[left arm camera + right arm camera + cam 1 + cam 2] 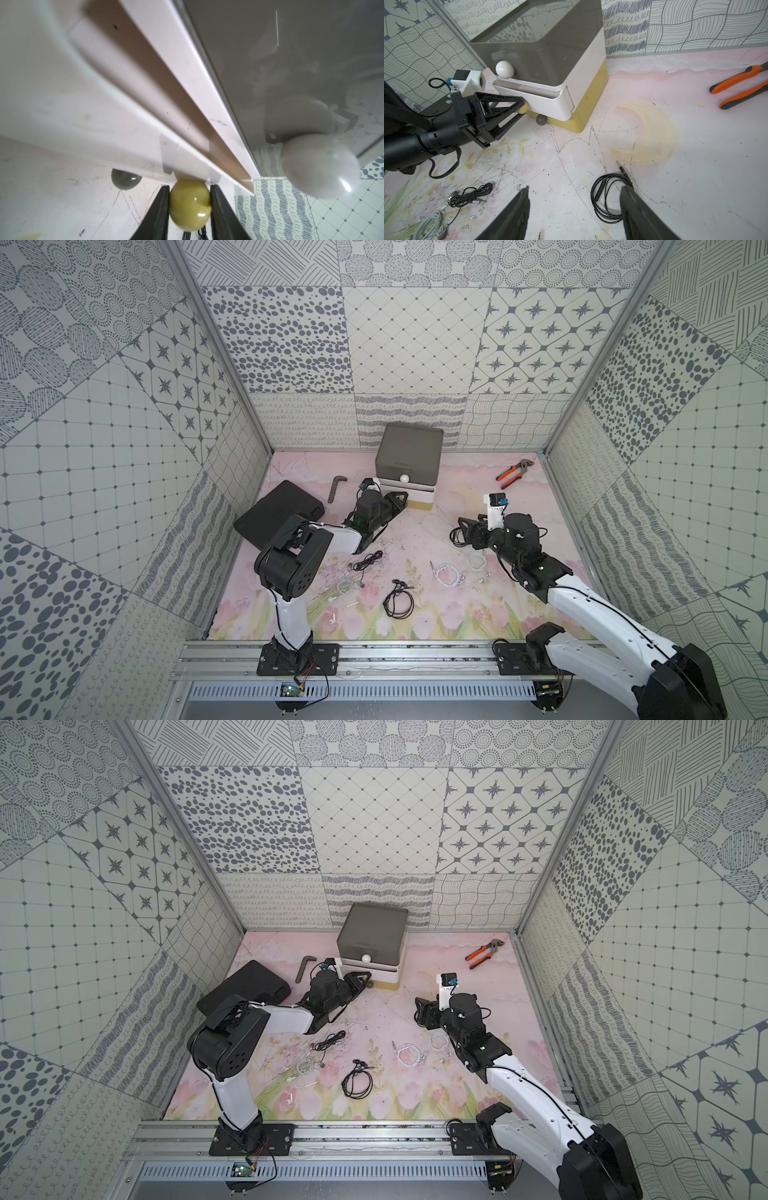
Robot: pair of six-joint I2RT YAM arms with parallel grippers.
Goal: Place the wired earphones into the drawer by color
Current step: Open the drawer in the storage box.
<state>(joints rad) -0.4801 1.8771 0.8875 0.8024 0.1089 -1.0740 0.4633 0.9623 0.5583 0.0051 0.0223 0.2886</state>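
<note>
In both top views the drawer (pixel 409 460) stands at the middle of the desk's (pixel 519 497) far edge, with the left gripper (pixel 405 498) in at its front. The wired earphones (pixel 399 593) lie scattered across the desk's middle and toward its near edge, black and white bundles, none visibly inside.

Left wrist view now: fingers (pixel 158 207) pinching the yellow knob (pixel 190 205) of the white tier (pixel 62 104), and that tier stands slightly out. So it's the opening step, I'd say; next comes a straight, level pull outward.

Right wrist view: right gripper (pixel 571 207) spread wide and empty, a black coil (pixel 593 197) just beside one finger, well placed for a pick.
</note>
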